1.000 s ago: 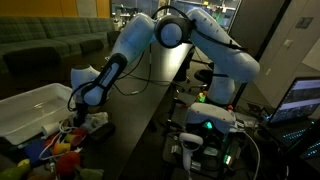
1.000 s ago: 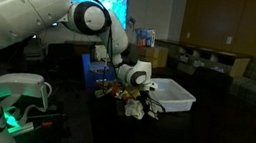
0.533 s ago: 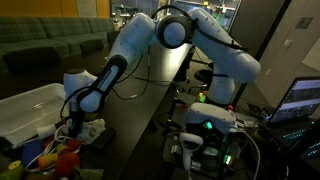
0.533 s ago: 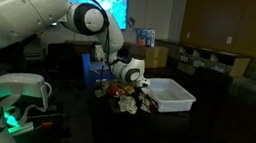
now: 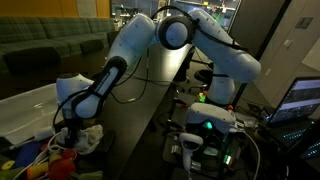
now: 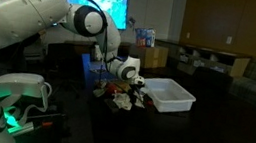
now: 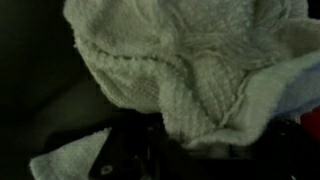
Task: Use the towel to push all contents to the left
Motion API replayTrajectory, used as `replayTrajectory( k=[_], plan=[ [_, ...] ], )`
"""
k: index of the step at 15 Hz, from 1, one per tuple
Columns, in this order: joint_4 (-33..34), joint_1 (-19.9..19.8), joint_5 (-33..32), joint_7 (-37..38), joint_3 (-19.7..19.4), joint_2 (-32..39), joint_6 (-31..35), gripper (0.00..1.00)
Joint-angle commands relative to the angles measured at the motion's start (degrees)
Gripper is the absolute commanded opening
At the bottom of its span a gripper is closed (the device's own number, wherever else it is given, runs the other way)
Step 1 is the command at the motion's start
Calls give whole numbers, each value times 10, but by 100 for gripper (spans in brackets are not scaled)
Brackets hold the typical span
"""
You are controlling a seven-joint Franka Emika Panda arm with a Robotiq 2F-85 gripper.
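My gripper point(image 5: 72, 124) is low over the dark table and appears shut on a white towel point(image 5: 91, 136), which lies bunched under it. In the wrist view the towel point(image 7: 180, 60) fills most of the picture and the dark jaws point(image 7: 190, 158) are barely visible below it. A pile of colourful toys and small items point(image 5: 45, 156) lies right against the towel. In an exterior view the gripper point(image 6: 129, 74) sits over the same pile point(image 6: 124, 99).
A white plastic bin point(image 5: 22, 108) stands beside the pile and also shows in an exterior view point(image 6: 171, 94). The dark table point(image 5: 140, 120) stretches behind the arm. The arm's base with a green light point(image 5: 205, 125) and a monitor point(image 5: 300, 100) stand nearby.
The gripper has moved with the towel across the table, sliding along the bin side and staying close to the toy pile.
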Motion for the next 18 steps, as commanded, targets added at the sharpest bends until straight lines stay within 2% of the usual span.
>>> replayTrajectory(
  k=[1, 12, 18],
  plan=[
    [36, 9, -9, -12, 16, 28, -15, 1],
    [69, 30, -5, -19, 34, 40, -15, 1],
    [23, 19, -13, -17, 13, 1, -3, 1]
  ],
)
